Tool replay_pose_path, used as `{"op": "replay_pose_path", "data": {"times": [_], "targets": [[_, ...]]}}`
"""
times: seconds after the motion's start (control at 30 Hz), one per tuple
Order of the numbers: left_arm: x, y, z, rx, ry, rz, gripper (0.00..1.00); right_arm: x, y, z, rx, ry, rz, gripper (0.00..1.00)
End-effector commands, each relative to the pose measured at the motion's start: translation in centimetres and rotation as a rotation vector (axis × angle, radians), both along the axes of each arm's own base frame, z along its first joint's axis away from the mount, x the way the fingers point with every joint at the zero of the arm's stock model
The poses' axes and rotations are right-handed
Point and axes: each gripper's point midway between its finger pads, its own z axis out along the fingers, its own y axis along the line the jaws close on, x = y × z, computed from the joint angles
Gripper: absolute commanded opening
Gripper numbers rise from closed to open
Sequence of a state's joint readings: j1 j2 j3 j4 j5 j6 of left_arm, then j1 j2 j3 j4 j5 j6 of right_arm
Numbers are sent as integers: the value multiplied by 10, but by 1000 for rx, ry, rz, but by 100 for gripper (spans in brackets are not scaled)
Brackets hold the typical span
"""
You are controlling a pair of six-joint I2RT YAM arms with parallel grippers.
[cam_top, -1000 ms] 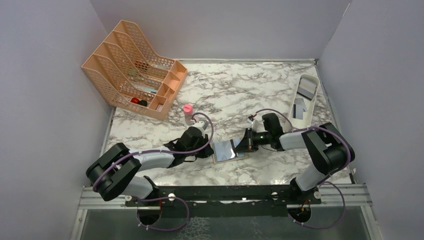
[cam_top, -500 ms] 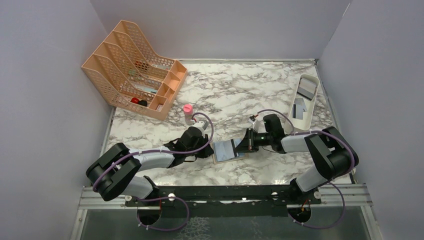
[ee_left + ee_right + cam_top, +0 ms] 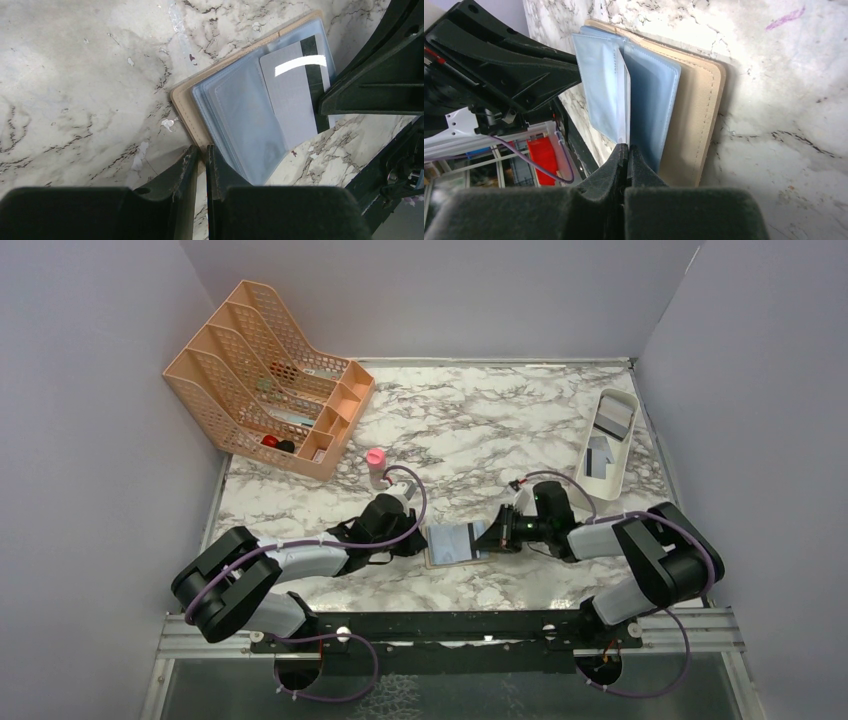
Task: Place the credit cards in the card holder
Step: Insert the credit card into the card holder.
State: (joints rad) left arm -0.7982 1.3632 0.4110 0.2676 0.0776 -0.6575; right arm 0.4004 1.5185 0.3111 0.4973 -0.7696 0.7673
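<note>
The card holder (image 3: pixel 452 543) lies open on the marble desk (image 3: pixel 480 420), near its front edge and between the two arms; its tan cover is flat on the surface, with the clear, bluish sleeves fanned above it. The left gripper (image 3: pixel 420 540) reaches in low from the left; its fingers are pinched on the edge of the tan cover, with only a thin slit between them. The right gripper (image 3: pixel 492 533) comes in from the opposite side, fingers pressed together on the edge of a grey card (image 3: pixel 292 95); the card has a black stripe along the end nearest that gripper, and it sits among the sleeves with its far part overlapped by clear plastic; whether it is inside a pocket I cannot tell. In the right wrist view the card shows edge-on, standing between two sleeves. Well apart, at the right rear of the desk, a white tray (image 3: pixel 613 393) holds at least three further cards (image 3: pixel 598 455); a peach file rack (image 3: pixel 262 380) stands at the left rear, with a pink-capped bottle (image 3: pixel 376 464) near it.
</note>
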Motion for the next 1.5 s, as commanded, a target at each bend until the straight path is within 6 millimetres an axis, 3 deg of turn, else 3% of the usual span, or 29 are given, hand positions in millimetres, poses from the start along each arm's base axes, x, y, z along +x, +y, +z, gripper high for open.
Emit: {"op": "replay_pose_path", "data": {"times": [0.0,0.67,0.93,1.47], "targets": [[-3,8,-4,20,2,11,16,7,-3,-5,-23,-15,-66,1],[-1,2,-5,8,4,0,16,0,14,-9,-16,20,67,1],[-1,3,-4,8,1,-3,16,-12,4,-16,-73,31,77,1],[-2,2,1,-6,-1,-4,16,-11,-4,-20,-118,67,-10,1]]}}
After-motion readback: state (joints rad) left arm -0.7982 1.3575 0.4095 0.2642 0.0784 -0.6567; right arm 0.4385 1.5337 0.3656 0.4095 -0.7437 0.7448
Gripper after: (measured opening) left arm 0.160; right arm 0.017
